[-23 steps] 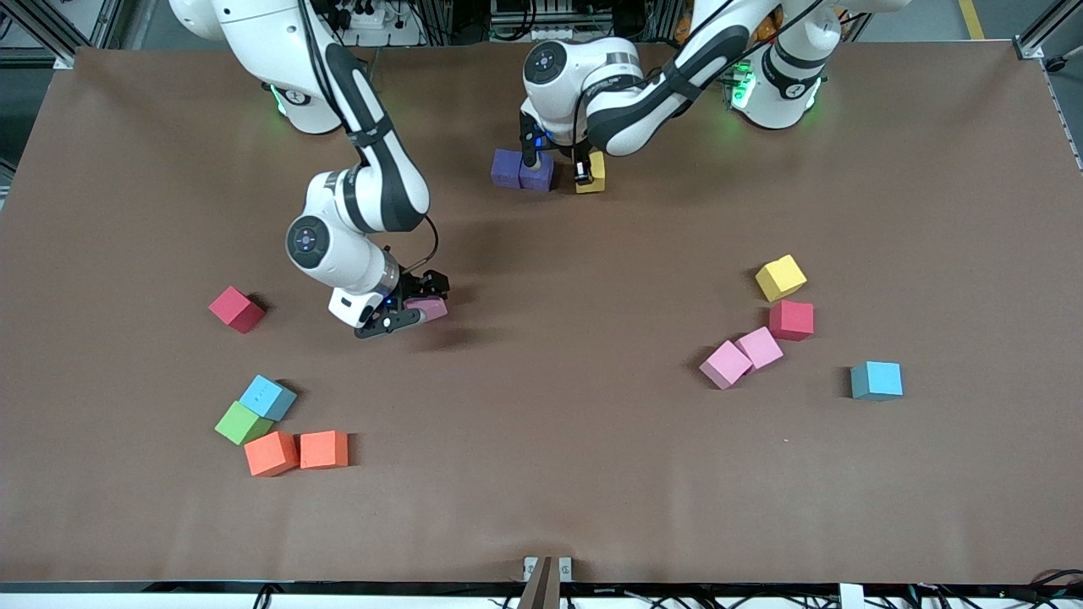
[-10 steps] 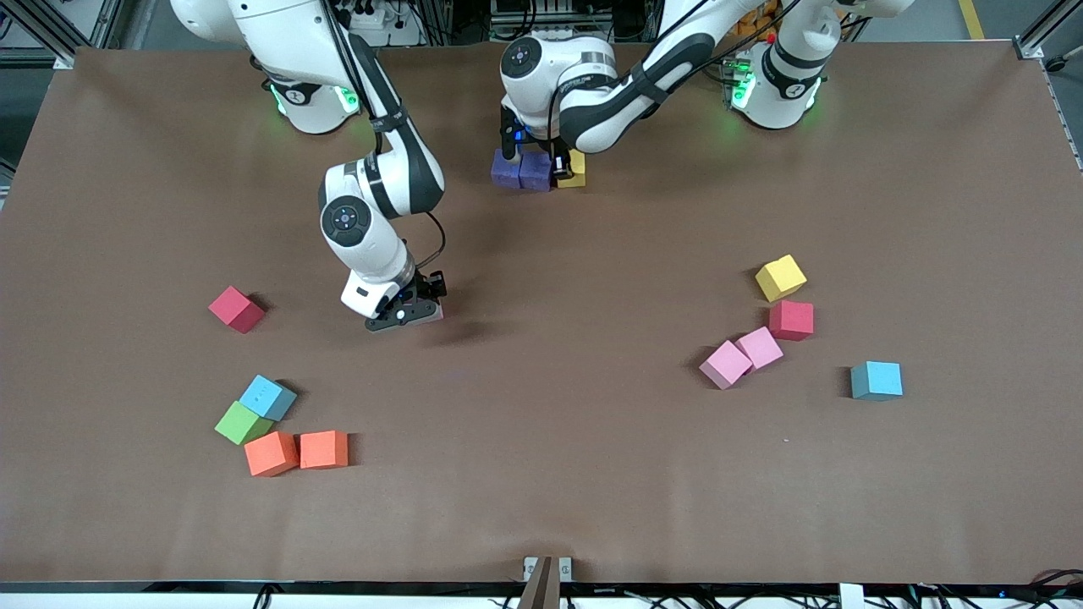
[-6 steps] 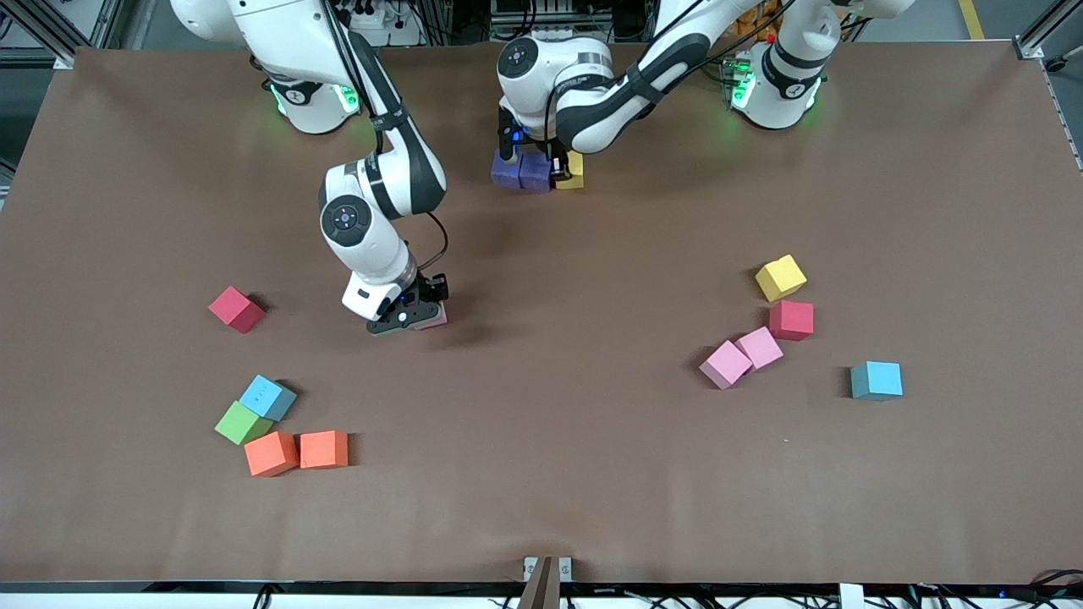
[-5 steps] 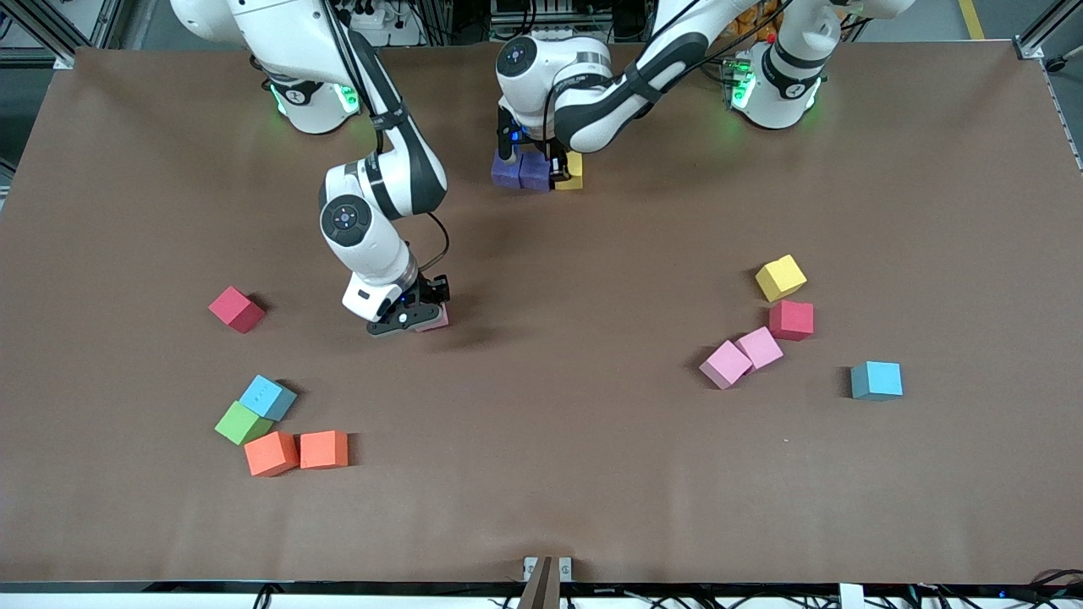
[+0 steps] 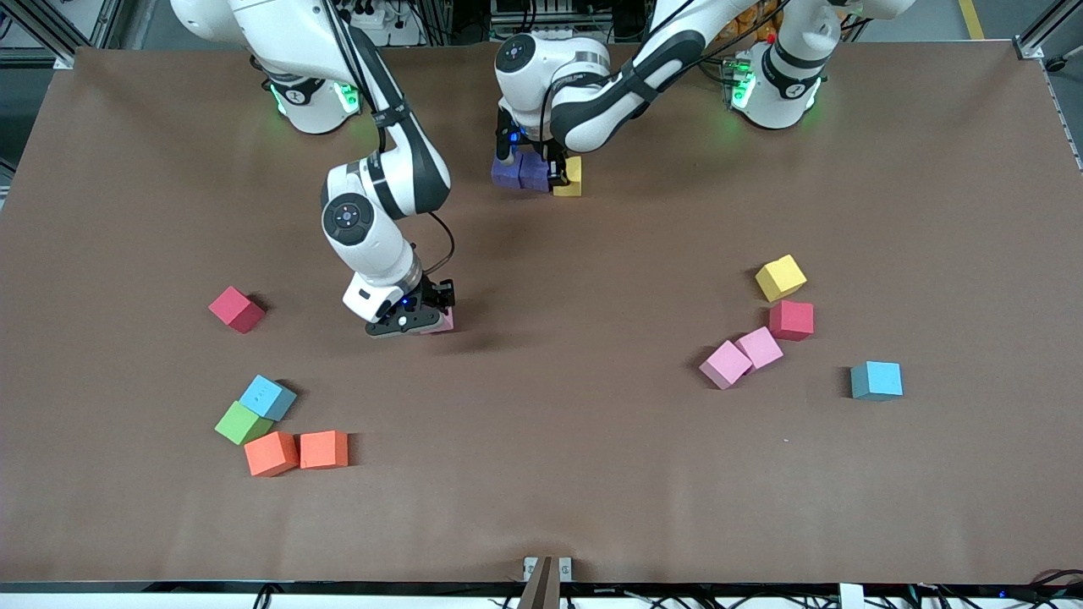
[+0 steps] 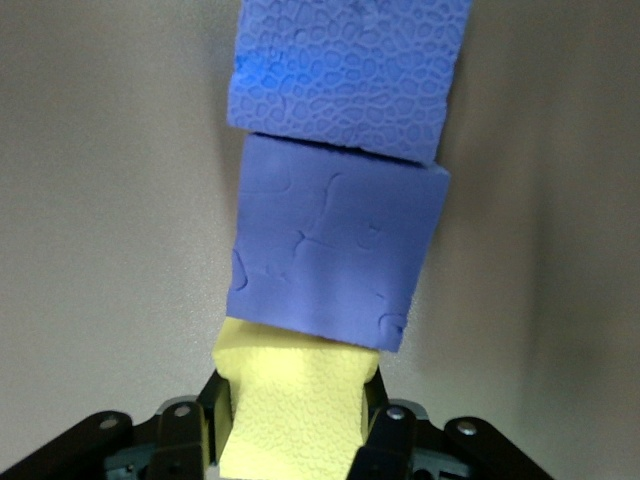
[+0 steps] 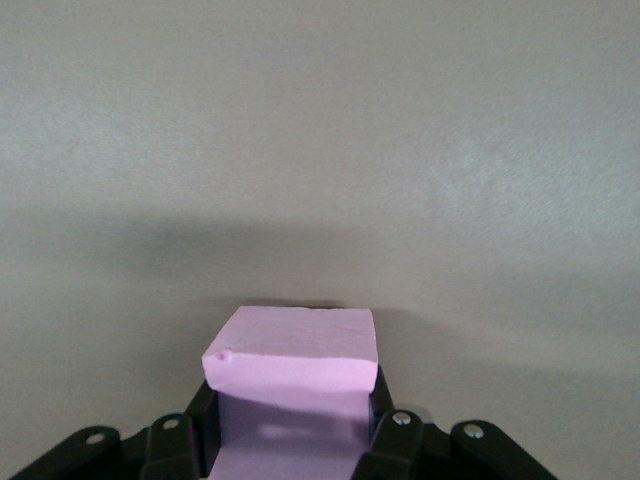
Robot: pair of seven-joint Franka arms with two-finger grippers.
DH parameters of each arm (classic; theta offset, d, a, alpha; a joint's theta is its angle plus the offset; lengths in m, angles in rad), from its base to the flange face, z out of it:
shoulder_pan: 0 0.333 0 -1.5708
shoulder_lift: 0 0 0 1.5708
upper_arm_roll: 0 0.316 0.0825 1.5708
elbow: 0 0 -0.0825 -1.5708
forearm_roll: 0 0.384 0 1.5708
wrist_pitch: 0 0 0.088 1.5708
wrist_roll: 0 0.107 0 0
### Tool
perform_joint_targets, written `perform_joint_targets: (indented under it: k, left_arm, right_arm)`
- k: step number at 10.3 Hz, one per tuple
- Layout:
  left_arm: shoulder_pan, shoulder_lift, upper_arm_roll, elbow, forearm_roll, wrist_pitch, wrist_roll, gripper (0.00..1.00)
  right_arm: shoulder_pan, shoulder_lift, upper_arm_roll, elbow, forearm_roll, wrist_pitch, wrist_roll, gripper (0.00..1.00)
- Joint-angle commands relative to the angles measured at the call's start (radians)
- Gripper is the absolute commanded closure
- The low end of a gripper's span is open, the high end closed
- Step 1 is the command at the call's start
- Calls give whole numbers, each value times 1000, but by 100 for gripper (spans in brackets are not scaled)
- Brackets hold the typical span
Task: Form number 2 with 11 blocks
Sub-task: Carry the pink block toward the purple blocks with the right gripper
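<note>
My left gripper [image 5: 560,173] is shut on a yellow block [image 5: 574,176], close to the robots' bases. In the left wrist view that yellow block [image 6: 295,410] sits between the fingers of the left gripper [image 6: 297,425] and touches a purple block [image 6: 335,250]. A second purple block [image 6: 350,70] continues the row. From the front the two purple blocks [image 5: 518,173] and the yellow one lie side by side. My right gripper [image 5: 420,320] is shut on a pink block [image 5: 443,320], low over bare table. That pink block [image 7: 295,365] fills the right gripper [image 7: 295,430].
Toward the right arm's end lie a red block [image 5: 236,309], a light blue block [image 5: 267,397], a green block [image 5: 243,423] and two orange blocks [image 5: 298,452]. Toward the left arm's end lie a yellow [image 5: 780,277], a red [image 5: 791,320], two pink [image 5: 742,356] and a blue block [image 5: 876,380].
The left gripper has slid the yellow block up against the purple pair. The right gripper has turned upright and shifted slightly toward the left arm's end with the pink block.
</note>
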Motion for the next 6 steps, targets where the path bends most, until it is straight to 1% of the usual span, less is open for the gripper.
perform_joint_targets:
  k: [1,5,6]
  left_arm:
    - [-16,30,12,22,30,-4,-40,59]
    - [-25,28,12,11,30,-7,-38,59]
    - [-27,28,12,11,30,-8,-38,58]
  right_arm:
    - [31,-24,5,3,-16,-16,99,79]
    - [80,-27,3,14,-15,-16,206,79]
    - [80,-31,5,14,-15,-16,208,80]
